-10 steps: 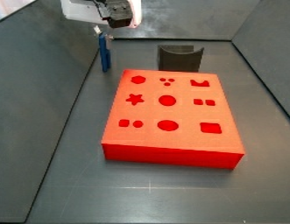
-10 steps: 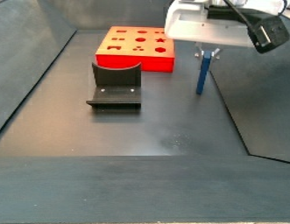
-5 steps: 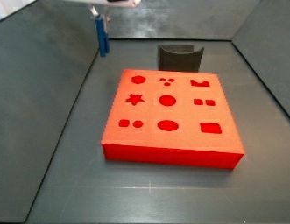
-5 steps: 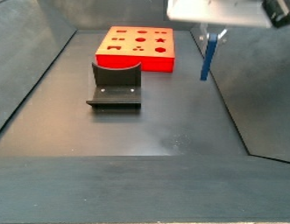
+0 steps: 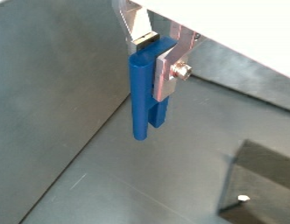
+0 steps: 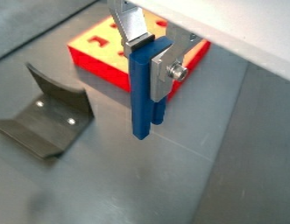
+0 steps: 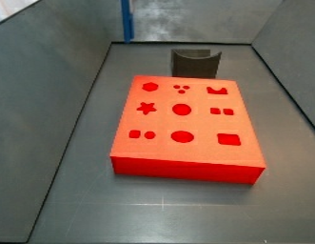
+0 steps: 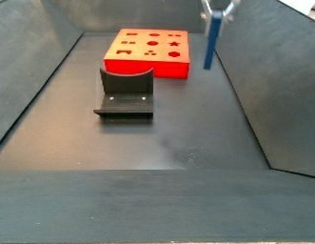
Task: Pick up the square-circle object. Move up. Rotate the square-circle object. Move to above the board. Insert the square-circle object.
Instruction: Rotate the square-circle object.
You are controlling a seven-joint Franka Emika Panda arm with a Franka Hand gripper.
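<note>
The square-circle object [image 5: 140,98] is a slim blue peg hanging upright, with my gripper [image 5: 155,56] shut on its upper end; both wrist views show the silver fingers [image 6: 171,72] clamped on either side of it [image 6: 142,98]. In both side views the peg [image 7: 126,21] [image 8: 210,43] hangs high above the floor near the side wall, and the gripper body is almost wholly cut off by the picture edge. The red board [image 7: 186,124] [image 8: 149,52] lies flat on the floor, its shaped holes facing up, off to one side of the peg and lower down [image 6: 98,54].
The dark fixture [image 7: 195,62] [image 8: 124,95] stands on the floor right next to the board's edge, also seen below the gripper [image 6: 47,114] [image 5: 259,185]. Sloped grey walls [image 7: 58,57] enclose the floor; the peg hangs close to one.
The gripper has risen and moved a little sideways with the blue peg in it, so its body has left both side views. The board and fixture have not moved.
</note>
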